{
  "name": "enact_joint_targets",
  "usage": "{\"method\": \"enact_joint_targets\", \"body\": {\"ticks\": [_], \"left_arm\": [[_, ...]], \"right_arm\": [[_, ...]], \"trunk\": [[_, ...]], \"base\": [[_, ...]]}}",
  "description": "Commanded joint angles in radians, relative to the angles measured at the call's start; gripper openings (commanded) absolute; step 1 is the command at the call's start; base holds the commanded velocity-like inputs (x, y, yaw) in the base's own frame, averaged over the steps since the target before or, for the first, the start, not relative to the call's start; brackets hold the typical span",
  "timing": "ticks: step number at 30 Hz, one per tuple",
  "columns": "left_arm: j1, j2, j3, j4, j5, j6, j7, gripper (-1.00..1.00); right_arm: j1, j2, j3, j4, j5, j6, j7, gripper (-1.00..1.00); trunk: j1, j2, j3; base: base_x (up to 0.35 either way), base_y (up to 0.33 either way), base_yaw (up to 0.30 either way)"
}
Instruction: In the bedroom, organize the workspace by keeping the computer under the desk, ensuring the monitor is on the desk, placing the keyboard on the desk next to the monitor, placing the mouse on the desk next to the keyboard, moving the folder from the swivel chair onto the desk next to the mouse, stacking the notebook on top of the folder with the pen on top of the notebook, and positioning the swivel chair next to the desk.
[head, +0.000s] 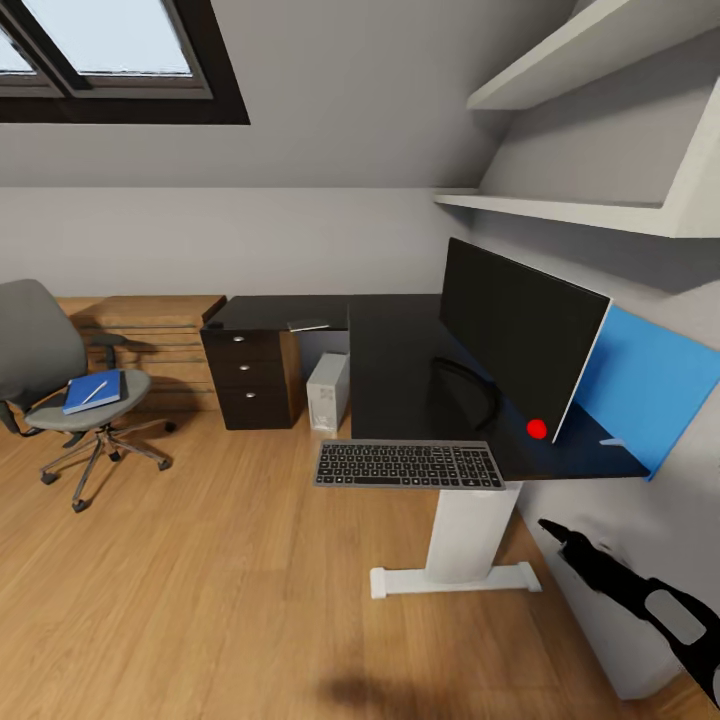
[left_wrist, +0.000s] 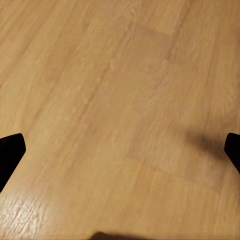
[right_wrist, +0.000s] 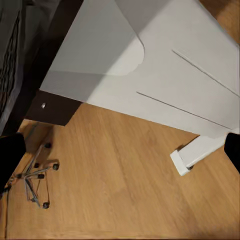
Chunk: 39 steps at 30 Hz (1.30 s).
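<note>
Wood floor (left_wrist: 120, 100) under left gripper (left_wrist: 120, 150), jaws spread wide, nothing between them. Black L-shaped desk (head: 400, 350) ahead, white leg (head: 465, 535) up close in front of right gripper (right_wrist: 120, 155); right jaws also spread wide and empty, fingertips (right_wrist: 10, 155) dark at frame edges. Right arm (head: 640, 600) low beside the wall, below the desk's near end. Monitor (head: 520, 335) upright on desk, angled along the wall, well above the right jaws. Blue panel (head: 650, 385) behind monitor against the wall. Red dot (head: 537, 429) at monitor's lower corner. Swivel chair (head: 70, 390) well apart from desk and far from both jaws; castor base (right_wrist: 35, 182) seen past the right fingertips. Keyboard (head: 408, 465) at desk's near edge, overhanging it, beyond the right jaws. Computer (head: 328, 392) standing on floor under desk, beside dark drawers (head: 250, 380). Blue folder (head: 94, 391) flat on chair seat, white pen (head: 96, 392) lying on top. Mouse cannot be made out.
</note>
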Motion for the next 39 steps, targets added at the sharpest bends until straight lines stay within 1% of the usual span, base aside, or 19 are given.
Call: {"method": "enact_joint_targets", "body": {"ticks": [1, 2, 3, 4, 6, 7, 8, 13, 15, 29, 34, 39], "left_arm": [[0.0, 0.0, -0.007, -0.001, 0.008, -0.005, 0.008, 1.0], [0.0, -0.001, -0.007, -0.002, 0.008, -0.005, 0.008, 1.0], [0.0, -0.002, -0.007, -0.001, 0.008, -0.006, 0.008, 1.0], [0.0, -0.004, -0.007, 0.0, 0.007, -0.008, 0.007, 1.0], [0.0, -0.004, -0.011, 0.002, 0.007, -0.008, 0.007, 1.0], [0.0, -0.003, -0.054, 0.013, 0.004, -0.008, 0.009, 1.0], [0.0, -0.003, -0.095, 0.019, 0.002, -0.009, 0.011, 1.0], [0.0, -0.003, -0.108, 0.039, 0.001, -0.009, 0.011, 1.0], [0.0, -0.003, -0.109, 0.044, 0.001, -0.009, 0.011, 1.0], [0.0, -0.003, -0.108, 0.048, 0.0, -0.012, 0.006, 1.0], [0.0, -0.006, -0.109, 0.047, -0.001, -0.011, 0.009, 1.0], [0.0, -0.021, -0.108, 0.048, 0.0, -0.01, 0.011, 1.0]], "right_arm": [[-0.001, -0.006, 0.006, 0.0, -0.01, 0.013, 0.04, 1.0], [-0.001, -0.01, 0.006, 0.0, -0.01, 0.016, 0.057, 1.0], [-0.001, -0.016, 0.006, -0.001, -0.01, 0.021, 0.088, 1.0], [-0.001, -0.026, 0.006, 0.0, -0.011, 0.03, 0.17, 1.0], [-0.001, -0.028, 0.006, 0.0, -0.011, 0.032, 0.191, 1.0], [-0.001, -0.029, 0.006, 0.002, -0.011, 0.033, 0.209, 1.0], [-0.001, -0.029, 0.006, 0.003, -0.011, 0.033, 0.213, 1.0], [-0.001, -0.029, 0.007, 0.004, -0.012, 0.033, 0.214, 1.0], [-0.001, -0.029, 0.007, 0.004, -0.012, 0.033, 0.214, 1.0], [-0.001, -0.025, 0.01, 0.002, -0.011, 0.033, 0.223, 1.0], [-0.001, -0.024, 0.011, 0.002, -0.01, 0.033, 0.222, 1.0], [-0.001, -0.024, 0.011, 0.006, -0.011, 0.033, 0.223, 1.0]], "trunk": [[0.0, 0.0, -0.001], [0.0, 0.0, -0.001], [0.0, 0.0, -0.001], [0.0, 0.0, -0.001], [0.0, 0.0, -0.001], [0.0, 0.0, -0.001], [0.0, 0.0, -0.001], [0.0, 0.0, -0.001], [0.0, 0.0, -0.001], [0.0, 0.0, -0.001], [-0.019, 0.035, 0.015], [-0.038, 0.07, 0.031]], "base": [[0.0, 0.0, 0.0], [0.0, 0.0, 0.0], [0.0, 0.0, 0.0], [0.008, 0.0, 0.0], [0.076, 0.0, 0.0], [0.161, 0.0, 0.0], [0.034, 0.0, 0.0], [0.055, 0.0, 0.0], [0.203, 0.0, 0.0], [0.008, 0.0, 0.0], [0.0, 0.0, 0.0], [0.0, 0.0, 0.0]]}}
